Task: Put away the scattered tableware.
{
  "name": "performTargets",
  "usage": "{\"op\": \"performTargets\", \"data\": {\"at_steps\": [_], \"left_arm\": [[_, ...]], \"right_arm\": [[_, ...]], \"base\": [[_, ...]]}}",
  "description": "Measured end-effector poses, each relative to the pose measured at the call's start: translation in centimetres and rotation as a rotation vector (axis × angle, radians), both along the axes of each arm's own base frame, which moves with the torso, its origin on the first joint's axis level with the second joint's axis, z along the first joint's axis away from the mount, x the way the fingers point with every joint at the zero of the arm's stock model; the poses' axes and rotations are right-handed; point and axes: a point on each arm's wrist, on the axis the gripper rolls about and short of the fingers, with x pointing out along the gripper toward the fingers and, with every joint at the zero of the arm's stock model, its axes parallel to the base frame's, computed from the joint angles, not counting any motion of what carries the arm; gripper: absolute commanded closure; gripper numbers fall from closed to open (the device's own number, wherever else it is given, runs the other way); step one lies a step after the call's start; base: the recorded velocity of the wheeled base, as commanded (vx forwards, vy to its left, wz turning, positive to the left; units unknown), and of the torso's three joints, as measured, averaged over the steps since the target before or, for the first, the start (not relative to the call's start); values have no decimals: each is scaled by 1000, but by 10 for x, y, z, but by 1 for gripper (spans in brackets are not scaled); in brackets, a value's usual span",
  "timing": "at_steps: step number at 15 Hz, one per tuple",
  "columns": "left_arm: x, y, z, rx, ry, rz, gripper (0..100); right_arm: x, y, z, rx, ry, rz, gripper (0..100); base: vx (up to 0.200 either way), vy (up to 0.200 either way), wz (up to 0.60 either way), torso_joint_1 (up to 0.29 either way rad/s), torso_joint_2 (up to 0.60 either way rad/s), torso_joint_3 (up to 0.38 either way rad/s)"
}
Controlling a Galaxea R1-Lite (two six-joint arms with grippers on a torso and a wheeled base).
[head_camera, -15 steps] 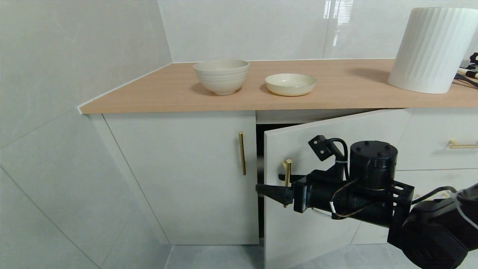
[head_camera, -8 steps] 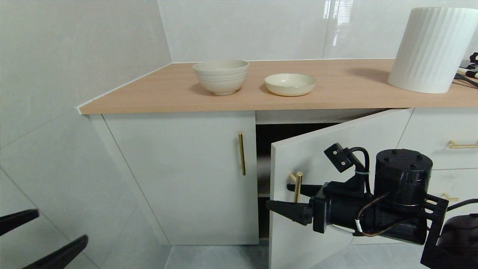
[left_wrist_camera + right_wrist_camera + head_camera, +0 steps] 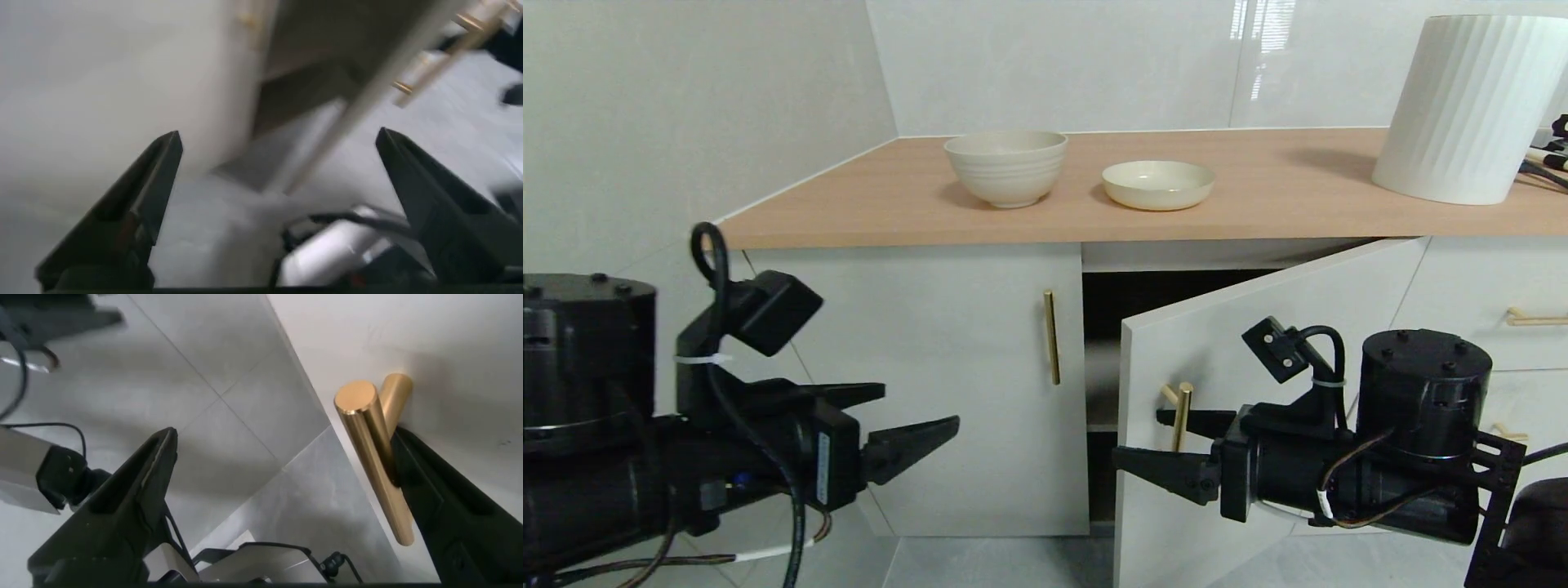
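Currently you're on door-opening: right gripper (image 3: 1137, 437), spread apart, hooks the brass bar handle (image 3: 1181, 416) of the white cabinet door (image 3: 1258, 302); pull wider.

The bowl (image 3: 1005, 167) is cream with thin ring lines. The dish (image 3: 1158, 184) is plain pale cream. The bench (image 3: 1282, 200) is light brown wood. At 2 o'clock is a white striped pot (image 3: 1470, 106). The door (image 3: 1201, 343) is white and its handle (image 3: 1181, 412) is gold. The left hand (image 3: 919, 407) and right hand (image 3: 1135, 434) are black.
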Motion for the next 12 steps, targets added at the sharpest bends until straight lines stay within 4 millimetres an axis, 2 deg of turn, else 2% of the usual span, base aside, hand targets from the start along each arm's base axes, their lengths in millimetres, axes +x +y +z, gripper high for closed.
{"op": "performTargets", "data": {"at_steps": [3,6,12], "left_arm": [[20,-27,-9,-6,35,-57,100],[44,-52,-17,-68,-48,-93,100],[77,-85,-50,-135,-112,-159,100]], "right_arm": [[-1,-1,1,1,-2,0,0],[-2,-2,2,1,-2,-1,0],[-4,-5,2,-1,-1,-3,0]], "base": [[0,0,0,0,0,0],[0,0,0,0,0,0],[0,0,0,0,0,0]]}}
